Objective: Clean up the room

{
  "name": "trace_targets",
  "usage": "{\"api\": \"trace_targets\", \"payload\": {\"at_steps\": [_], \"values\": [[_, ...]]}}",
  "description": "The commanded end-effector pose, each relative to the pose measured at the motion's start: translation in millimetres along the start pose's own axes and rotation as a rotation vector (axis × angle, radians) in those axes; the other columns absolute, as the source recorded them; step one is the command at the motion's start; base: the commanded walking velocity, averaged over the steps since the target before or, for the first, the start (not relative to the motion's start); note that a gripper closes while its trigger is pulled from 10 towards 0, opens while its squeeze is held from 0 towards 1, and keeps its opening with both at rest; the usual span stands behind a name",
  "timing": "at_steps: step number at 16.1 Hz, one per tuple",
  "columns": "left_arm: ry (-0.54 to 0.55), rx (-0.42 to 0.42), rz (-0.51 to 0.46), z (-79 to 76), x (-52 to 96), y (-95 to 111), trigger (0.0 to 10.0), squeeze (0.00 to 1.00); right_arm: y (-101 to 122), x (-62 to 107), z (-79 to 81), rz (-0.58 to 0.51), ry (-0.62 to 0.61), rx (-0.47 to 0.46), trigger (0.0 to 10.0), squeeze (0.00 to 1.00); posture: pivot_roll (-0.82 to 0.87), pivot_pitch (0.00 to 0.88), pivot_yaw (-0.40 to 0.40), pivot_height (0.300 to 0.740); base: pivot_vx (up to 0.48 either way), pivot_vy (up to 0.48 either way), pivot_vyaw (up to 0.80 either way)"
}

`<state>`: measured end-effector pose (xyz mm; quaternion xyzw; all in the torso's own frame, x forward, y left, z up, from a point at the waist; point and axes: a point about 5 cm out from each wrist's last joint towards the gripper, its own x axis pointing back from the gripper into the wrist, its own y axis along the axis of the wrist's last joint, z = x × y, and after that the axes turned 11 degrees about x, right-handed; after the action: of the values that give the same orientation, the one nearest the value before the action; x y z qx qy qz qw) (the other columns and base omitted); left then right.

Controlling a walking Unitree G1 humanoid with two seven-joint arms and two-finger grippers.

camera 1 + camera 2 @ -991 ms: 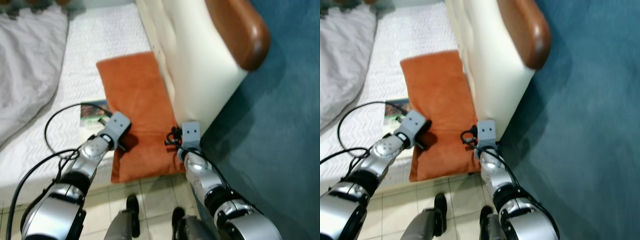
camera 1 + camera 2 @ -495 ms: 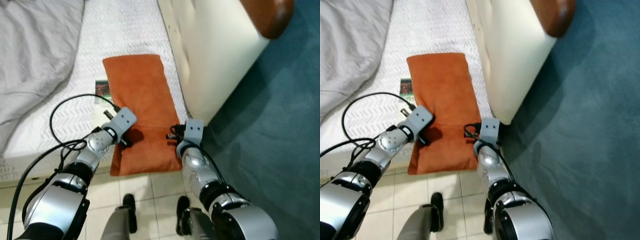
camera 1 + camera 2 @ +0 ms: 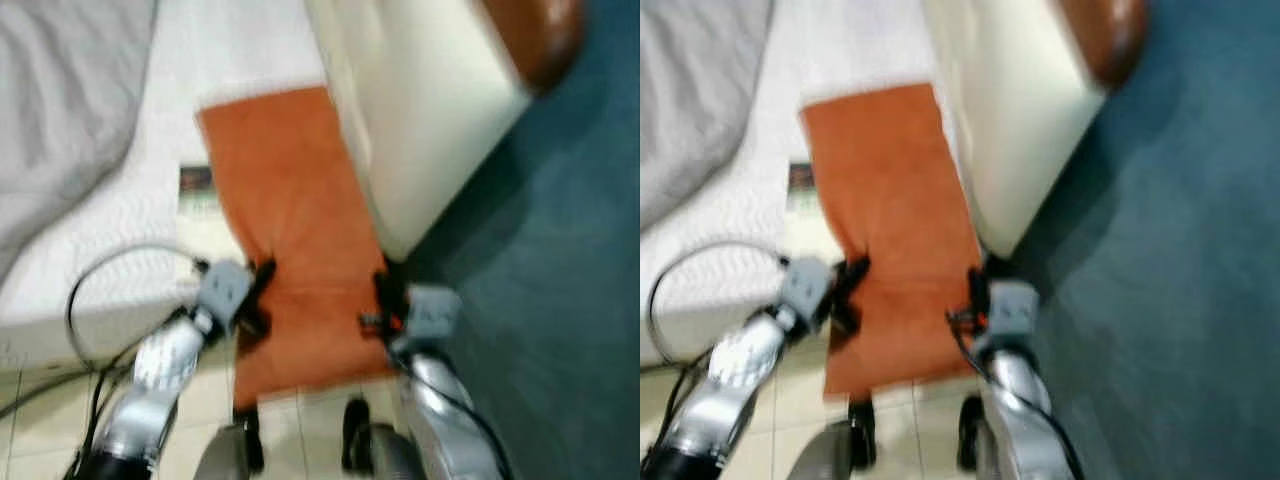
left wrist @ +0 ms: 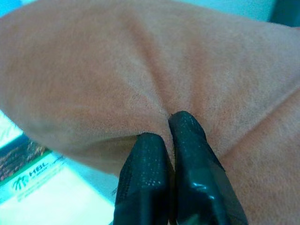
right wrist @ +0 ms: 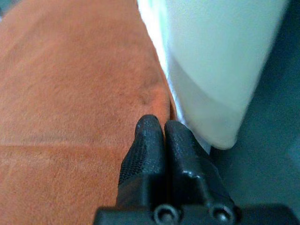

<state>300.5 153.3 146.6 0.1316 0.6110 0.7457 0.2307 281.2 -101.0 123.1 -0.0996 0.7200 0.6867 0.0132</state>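
An orange cushion [image 3: 290,200] is held up over the white bed [image 3: 110,250] beside the cream headboard [image 3: 420,110], its near end hanging past the mattress edge over the floor tiles. My left gripper [image 3: 262,272] is at the cushion's near left edge. In the left wrist view it [image 4: 164,129] is shut on a pinched fold of the orange fabric. At the near right edge, against the headboard, is my right gripper [image 3: 385,290]. Its fingers [image 5: 157,124] are pressed together on the cushion's edge. The head views are blurred.
A printed booklet [image 3: 197,190] lies on the mattress partly under the cushion's left side. A grey blanket [image 3: 60,110] covers the far left of the bed. A black cable [image 3: 100,290] loops by my left arm. Teal carpet [image 3: 560,290] lies to the right, pale tiles [image 3: 40,440] near my feet.
The whole picture has shifted and blurred, so the camera has moved. Both grippers stay on the cushion's side edges, and its near end now reaches further over the tiles.
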Motion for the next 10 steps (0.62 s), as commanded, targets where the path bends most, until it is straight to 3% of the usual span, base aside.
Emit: {"api": "trace_targets", "payload": {"at_steps": [1, 3, 5, 6, 7, 10], "values": [[0.103, -0.011, -0.022, 19.4, 12.4, 9.7, 10.0, 0.0, 3.4, 6.7, -24.8, -0.005, -0.107, -0.002, 10.0, 0.0, 0.02, 0.213, -0.071, 0.74, 0.0, 0.0, 0.0], [0.212, 0.075, -0.052, -10.3, 35.5, 16.1, 10.0, 0.0, 10.5, 28.5, -40.6, -0.021, -0.094, 0.014, 10.0, 0.0, 0.07, 0.064, -0.068, 0.74, 0.0, 0.0, 0.0], [0.262, 0.13, -0.036, -19.4, 41.2, 13.9, 10.0, 0.0, 4.7, 32.3, -47.9, 0.013, -0.111, 0.021, 10.0, 0.0, 0.09, 0.029, -0.067, 0.74, 0.0, 0.0, 0.0], [0.278, 0.157, -0.011, -24.0, 40.2, 10.0, 10.0, 0.0, -1.1, 26.3, -54.2, 0.044, -0.124, 0.027, 10.0, 0.0, 0.1, 0.0, -0.067, 0.74, 0.0, 0.0, 0.0], [0.278, 0.157, -0.011, -24.0, 40.2, 10.0, 10.0, 0.0, -1.1, 26.3, -54.2, 0.044, -0.124, 0.027, 10.0, 0.0, 0.1, 0.0, -0.067, 0.74, 0.0, 0.0, 0.0], [0.309, 0.143, 0.034, -11.0, 21.9, 3.0, 10.0, 0.0, -8.5, 3.1, -47.4, 0.065, -0.041, 0.019, 10.0, 0.0, 0.11, 0.0, -0.063, 0.74, 0.439, 0.0, 0.0]]}}
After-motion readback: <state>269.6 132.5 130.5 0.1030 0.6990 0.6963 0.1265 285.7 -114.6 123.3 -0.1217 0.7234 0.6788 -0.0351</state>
